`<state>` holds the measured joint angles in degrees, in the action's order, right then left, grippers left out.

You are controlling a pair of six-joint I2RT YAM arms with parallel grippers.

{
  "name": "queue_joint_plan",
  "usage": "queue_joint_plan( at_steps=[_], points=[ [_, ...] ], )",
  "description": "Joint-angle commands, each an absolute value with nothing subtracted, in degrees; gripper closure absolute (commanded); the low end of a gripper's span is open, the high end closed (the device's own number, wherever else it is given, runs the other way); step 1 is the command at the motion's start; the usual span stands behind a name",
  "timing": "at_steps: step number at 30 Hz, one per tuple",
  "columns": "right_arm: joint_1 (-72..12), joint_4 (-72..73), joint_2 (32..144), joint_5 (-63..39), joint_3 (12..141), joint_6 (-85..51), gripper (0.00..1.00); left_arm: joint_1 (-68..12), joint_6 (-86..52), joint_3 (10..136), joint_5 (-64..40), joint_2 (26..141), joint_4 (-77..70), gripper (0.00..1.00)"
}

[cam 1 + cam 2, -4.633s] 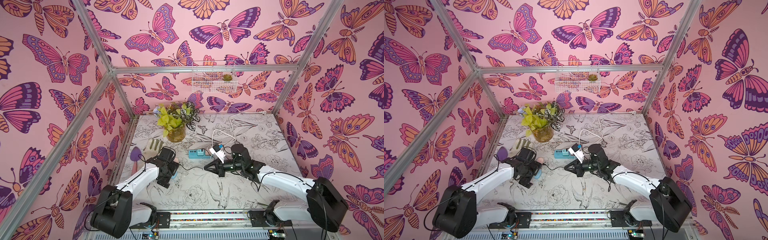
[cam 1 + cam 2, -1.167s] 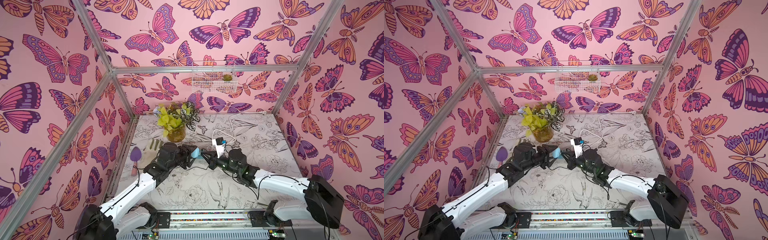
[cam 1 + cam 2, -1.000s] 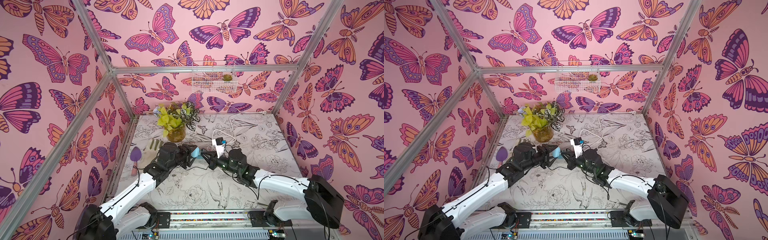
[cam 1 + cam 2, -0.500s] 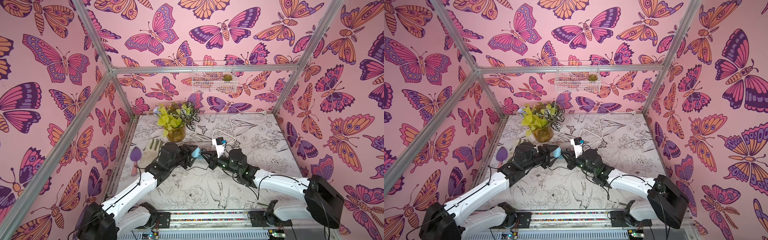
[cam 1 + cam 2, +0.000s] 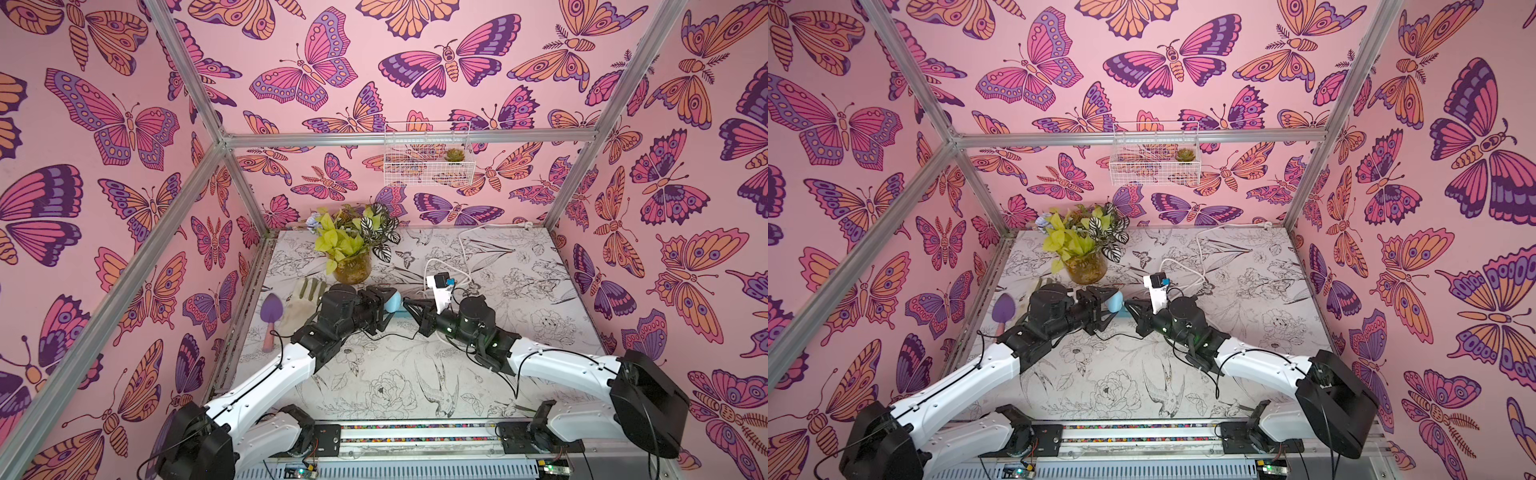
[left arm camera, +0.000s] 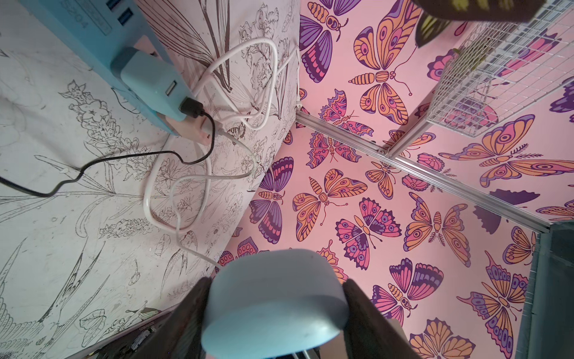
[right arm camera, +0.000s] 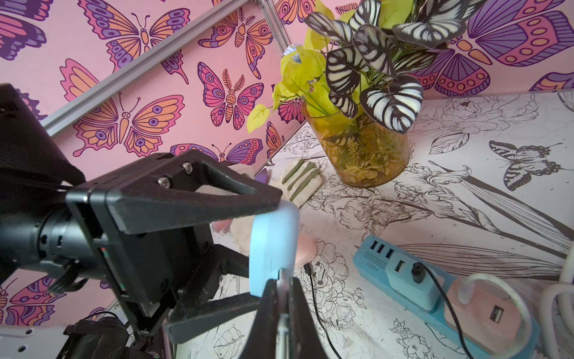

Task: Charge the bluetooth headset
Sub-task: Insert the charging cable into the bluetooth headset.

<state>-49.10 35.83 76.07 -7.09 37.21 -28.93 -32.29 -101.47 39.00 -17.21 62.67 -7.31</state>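
With left claw (image 7: 264, 248) pinching the blue case (image 6: 276, 298), right claw (image 5: 409, 305) pressed together on the plug (image 7: 283, 276) at its edge. Looks nearly done; maybe just need to push in.

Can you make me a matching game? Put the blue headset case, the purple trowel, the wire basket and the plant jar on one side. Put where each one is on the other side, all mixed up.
Things:
1. blue headset case
2. purple trowel
3. wire basket
4. plant jar

Places:
A. up on the back wall
B. standing upright on the table
C. held in the air by the left gripper
D. lying flat beside the glove

Pairs: 1-C, 2-D, 3-A, 4-B
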Motion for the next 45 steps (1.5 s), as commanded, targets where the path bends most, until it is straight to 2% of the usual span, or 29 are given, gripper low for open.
queue_joint_plan(
  at_steps=[1,6,11,14,16,17,26,35,40,45],
  points=[
    [-48.78,37.41,76.55,-7.60,38.05,-29.11,1.00,-32.62,-101.71,38.22,-18.36,63.37,-9.61,0.56],
    [-48.48,37.44,76.97,-7.47,38.28,-29.89,1.00,-32.65,-101.54,38.29,-19.36,63.81,-11.20,0.58],
    [-46.79,39.67,77.17,-8.99,38.10,-31.61,1.00,-32.63,-99.52,39.19,-22.44,64.83,-13.21,0.66],
    [-45.80,38.41,77.17,-12.16,39.47,-30.26,1.00,-32.69,-98.59,39.72,-25.41,66.19,-14.70,0.76],
    [-45.62,36.32,77.28,-15.14,41.24,-28.00,1.00,-32.62,-98.26,40.24,-27.75,67.25,-14.85,0.95],
    [-45.62,35.53,77.32,-16.21,41.70,-27.32,1.00,-32.66,-98.20,40.49,-28.56,67.53,-14.93,1.00],
    [-45.65,40.68,79.23,-22.06,42.31,-26.69,1.00,-32.73,-98.63,42.61,-33.52,69.79,-21.31,1.00],
    [-45.54,27.75,81.76,-18.84,49.78,-24.94,1.00,-33.75,-96.87,45.46,-37.27,72.07,-21.45,1.00],
    [-45.54,25.75,82.50,-14.95,51.71,-26.75,1.00,-33.88,-96.37,46.02,-37.28,71.95,-19.93,1.00],
    [-45.69,29.95,83.72,-16.48,51.75,-27.73,1.00,-33.95,-95.54,47.24,-37.89,72.34,-18.81,1.00]
  ],
)
